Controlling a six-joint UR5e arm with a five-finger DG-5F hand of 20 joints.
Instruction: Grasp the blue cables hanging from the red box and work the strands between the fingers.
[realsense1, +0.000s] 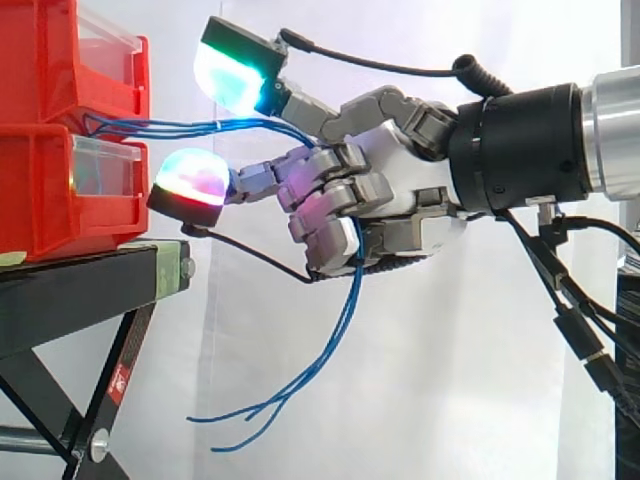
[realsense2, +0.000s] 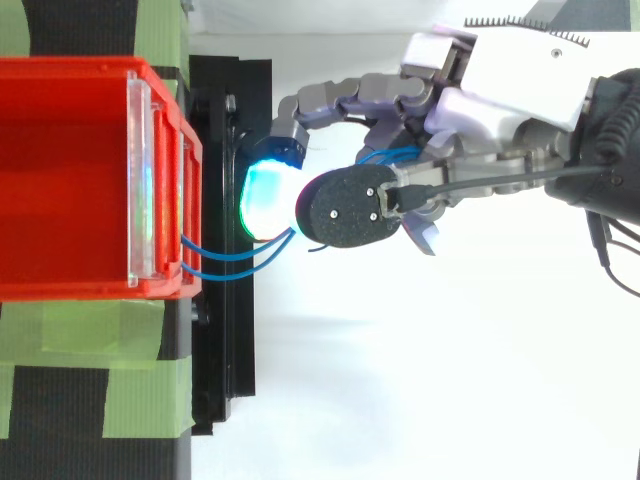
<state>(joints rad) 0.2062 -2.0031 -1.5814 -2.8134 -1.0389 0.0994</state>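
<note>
Just right of the stacked red plastic bins (realsense1: 40, 200) on the black metal stand (realsense1: 70, 295), whose leg bears a small red label (realsense1: 118, 381) too small to read, the robot hand (realsense1: 395, 185) reaches in level, fingers curled round the thin blue cables (realsense1: 200, 127), which run from the bins through its grip and dangle below.

The blue cables (realsense1: 200, 127) are a small bunch of thin strands coming out the front of the red box (realsense1: 40, 190), right at the seam between its two stacked bins (both have clear front panels). They run roughly level into the hand (realsense1: 400, 190), whose curled fingers are closed around them. Below the palm they drop out and hang loose, with the free ends curving back toward the box side.
</note>
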